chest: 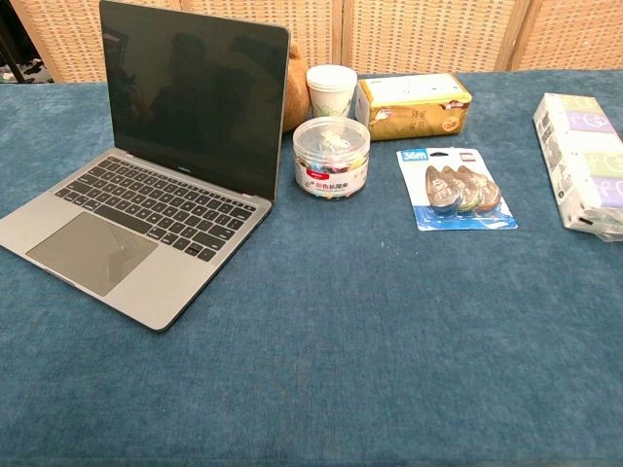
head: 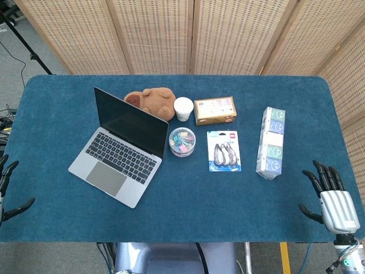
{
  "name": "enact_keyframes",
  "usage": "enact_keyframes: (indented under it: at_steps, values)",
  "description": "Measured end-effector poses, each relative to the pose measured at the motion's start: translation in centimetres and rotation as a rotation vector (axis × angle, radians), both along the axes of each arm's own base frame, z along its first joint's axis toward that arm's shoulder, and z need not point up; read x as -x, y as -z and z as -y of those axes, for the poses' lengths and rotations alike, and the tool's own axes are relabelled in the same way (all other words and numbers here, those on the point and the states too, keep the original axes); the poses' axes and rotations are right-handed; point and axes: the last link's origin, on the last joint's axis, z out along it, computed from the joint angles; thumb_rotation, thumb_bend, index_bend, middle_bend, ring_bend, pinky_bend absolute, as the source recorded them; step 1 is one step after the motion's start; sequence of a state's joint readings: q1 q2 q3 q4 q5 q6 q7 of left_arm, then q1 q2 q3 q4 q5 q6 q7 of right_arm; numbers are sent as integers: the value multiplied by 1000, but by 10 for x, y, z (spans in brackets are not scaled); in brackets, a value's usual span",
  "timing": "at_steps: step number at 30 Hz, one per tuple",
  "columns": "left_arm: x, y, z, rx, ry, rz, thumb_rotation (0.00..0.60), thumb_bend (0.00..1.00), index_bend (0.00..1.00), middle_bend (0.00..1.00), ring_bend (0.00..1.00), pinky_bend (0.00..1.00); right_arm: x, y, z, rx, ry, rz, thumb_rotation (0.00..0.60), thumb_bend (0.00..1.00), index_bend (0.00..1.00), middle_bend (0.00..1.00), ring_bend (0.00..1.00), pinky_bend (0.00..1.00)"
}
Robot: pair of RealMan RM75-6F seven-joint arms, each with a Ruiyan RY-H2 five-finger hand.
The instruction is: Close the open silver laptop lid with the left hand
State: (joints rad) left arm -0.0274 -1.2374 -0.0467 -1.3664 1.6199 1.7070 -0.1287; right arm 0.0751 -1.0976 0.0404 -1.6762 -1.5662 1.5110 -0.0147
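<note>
The silver laptop [head: 120, 157] stands open on the left half of the blue table, its dark screen [chest: 190, 97] upright and its keyboard [chest: 156, 209] facing the near left. My left hand [head: 7, 191] shows only as dark fingertips at the far left edge of the head view, fingers apart, holding nothing, well left of the laptop. Low at the right edge, my right hand [head: 331, 197] hovers with fingers spread and empty. Neither hand appears in the chest view.
Behind the laptop lie a brown plush toy [head: 151, 101] and a white cup [head: 183, 108]. A clear tub of clips [head: 182, 141], a gold box [head: 215, 110], a blister pack [head: 224, 151] and a tissue pack [head: 271, 142] sit to the right.
</note>
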Motion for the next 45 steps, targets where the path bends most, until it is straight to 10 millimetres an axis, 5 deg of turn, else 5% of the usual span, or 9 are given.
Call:
enact_keyframes:
  at_steps: [17, 23, 33, 45]
  values:
    - [-2, 1, -3, 28, -9, 29, 580, 95, 137, 0, 3, 43, 3, -2, 2, 0, 7, 6, 600, 228, 168, 0, 0, 0]
    - [-8, -8, -18, 78, 8, 67, 597, 95, 147, 0, 11, 42, 4, -2, 2, 1, 13, 8, 600, 227, 169, 0, 0, 0]
    - [-40, -46, -89, 183, 84, 73, 600, 94, 133, 0, 0, 42, 4, -3, 2, -1, 13, 10, 600, 227, 171, 0, 0, 0]
    - [-75, -59, -165, 264, 247, 1, 600, 93, 119, 0, 0, 42, 5, -3, 3, -3, 15, 14, 600, 227, 176, 0, 0, 0]
